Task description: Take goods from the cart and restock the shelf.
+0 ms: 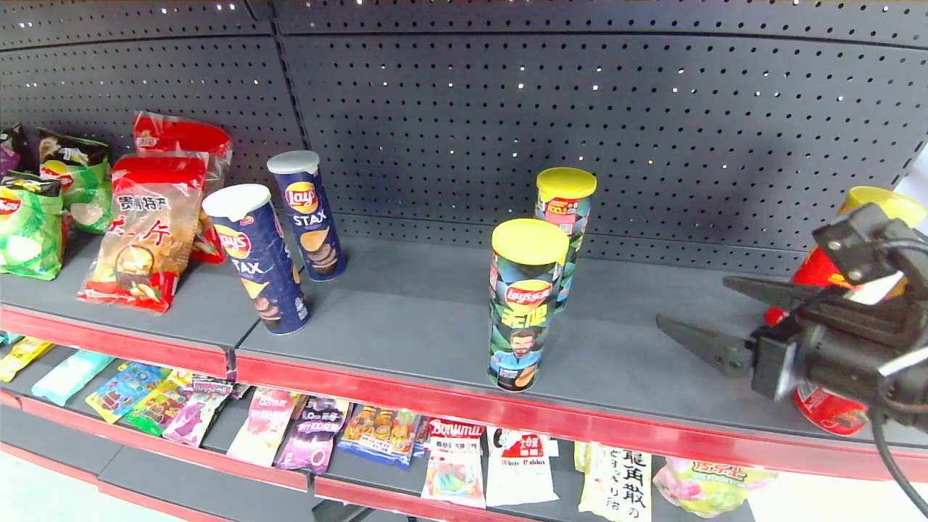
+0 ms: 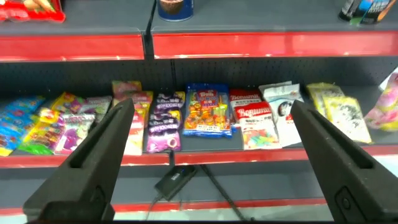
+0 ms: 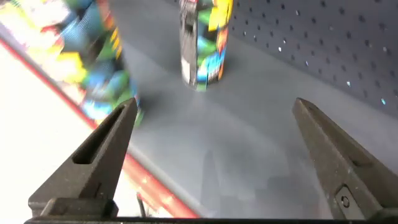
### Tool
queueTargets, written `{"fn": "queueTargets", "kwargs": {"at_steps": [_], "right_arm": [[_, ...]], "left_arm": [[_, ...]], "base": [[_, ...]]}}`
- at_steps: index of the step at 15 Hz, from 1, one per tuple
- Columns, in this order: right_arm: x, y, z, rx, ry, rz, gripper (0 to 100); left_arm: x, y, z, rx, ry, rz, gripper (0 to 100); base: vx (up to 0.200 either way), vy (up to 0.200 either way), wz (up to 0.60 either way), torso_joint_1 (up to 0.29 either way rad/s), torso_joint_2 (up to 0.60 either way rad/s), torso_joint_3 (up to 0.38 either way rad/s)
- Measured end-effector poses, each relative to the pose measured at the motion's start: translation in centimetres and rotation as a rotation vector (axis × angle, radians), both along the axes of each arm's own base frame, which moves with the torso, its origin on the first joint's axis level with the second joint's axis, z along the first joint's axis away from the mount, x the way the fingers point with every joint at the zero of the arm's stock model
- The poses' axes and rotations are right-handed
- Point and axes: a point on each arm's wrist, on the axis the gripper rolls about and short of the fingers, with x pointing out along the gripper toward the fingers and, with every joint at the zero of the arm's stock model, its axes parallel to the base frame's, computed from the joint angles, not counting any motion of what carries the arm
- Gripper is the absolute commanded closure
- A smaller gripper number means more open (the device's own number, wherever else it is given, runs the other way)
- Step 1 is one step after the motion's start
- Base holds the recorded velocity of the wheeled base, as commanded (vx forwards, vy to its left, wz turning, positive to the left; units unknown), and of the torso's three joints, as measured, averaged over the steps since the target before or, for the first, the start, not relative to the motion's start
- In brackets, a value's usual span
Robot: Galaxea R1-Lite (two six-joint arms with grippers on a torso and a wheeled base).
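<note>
Shelf [image 1: 406, 319] held two yellow-lidded chip cans, the front can [image 1: 527, 304] at the edge and the rear can [image 1: 564, 210] behind it, with blue cans [image 1: 257, 257] to their left. Right gripper [image 1: 692, 301] hung over the shelf near them, jaws spread wide, empty. Left gripper [image 2: 211, 109] faced candy bags [image 2: 258, 121] on a lower tier, likewise spread and empty.

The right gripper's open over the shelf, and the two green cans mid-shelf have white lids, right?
Their lids are yellow, not white; the head view shows it on the front green can and the rear green can. The right gripper is indeed open over the shelf.
</note>
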Motion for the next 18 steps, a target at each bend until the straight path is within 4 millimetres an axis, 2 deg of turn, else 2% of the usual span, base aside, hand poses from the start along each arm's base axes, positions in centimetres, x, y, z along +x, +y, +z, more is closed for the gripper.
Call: {"fn": "queueTargets", "kwargs": {"at_steps": [5,9,12,18], "right_arm": [[-6.5,-3.0,-1.7,-0.008,-0.027,-0.03,0],[-10.2,-6.0,-3.0,-0.052,0.035,-0.295,0],[-11.5,-7.3,-3.2,-0.049,0.022,-0.461,0],[-12.0,-7.6,-3.3,-0.098,-0.008,-0.487,0]], "left_arm": [[0.0,0.0,0.0,0.0,-0.003,-0.005,0],[0.0,0.0,0.0,-0.009,-0.001,-0.002,0],[0.0,0.0,0.0,-0.017,0.001,0.001,0],[0.0,0.0,0.0,-0.016,0.001,0.002,0]], "base": [[0.0,0.0,0.0,0.0,0.0,0.0],[0.0,0.0,0.0,0.0,0.0,0.0],[0.0,0.0,0.0,0.0,0.0,0.0],[0.0,0.0,0.0,0.0,0.0,0.0]]}}
